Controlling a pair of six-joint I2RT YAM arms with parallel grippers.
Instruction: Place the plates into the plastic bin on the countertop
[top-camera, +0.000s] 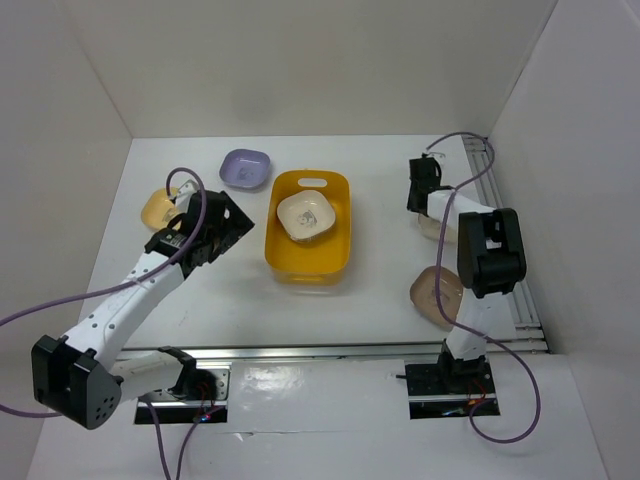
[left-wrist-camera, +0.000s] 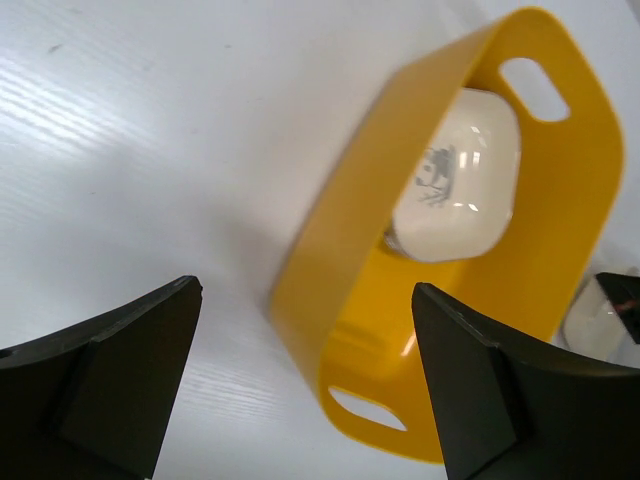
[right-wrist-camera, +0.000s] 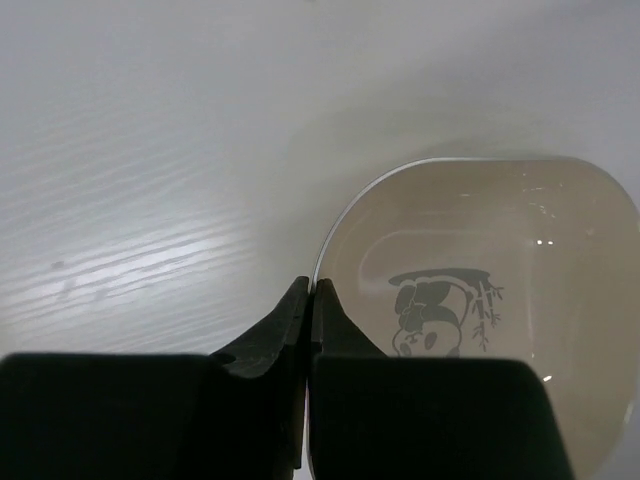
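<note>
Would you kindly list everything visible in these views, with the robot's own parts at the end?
plastic bin: one, yellow-orange, centre of the countertop.
plate in the bin: one, cream with dark print, inside the bin.
lavender plate: one, lavender, behind the bin's left corner.
yellow plate: one, pale yellow, far left, partly hidden.
brown plate: one, pinkish brown, near right, partly hidden.
gripped plate: one, cream with panda print, far right.
countertop: one, white, under everything.
left fingers: two, black, open, beside the bin.
right fingers: two, black, shut on the gripped plate's rim.
</note>
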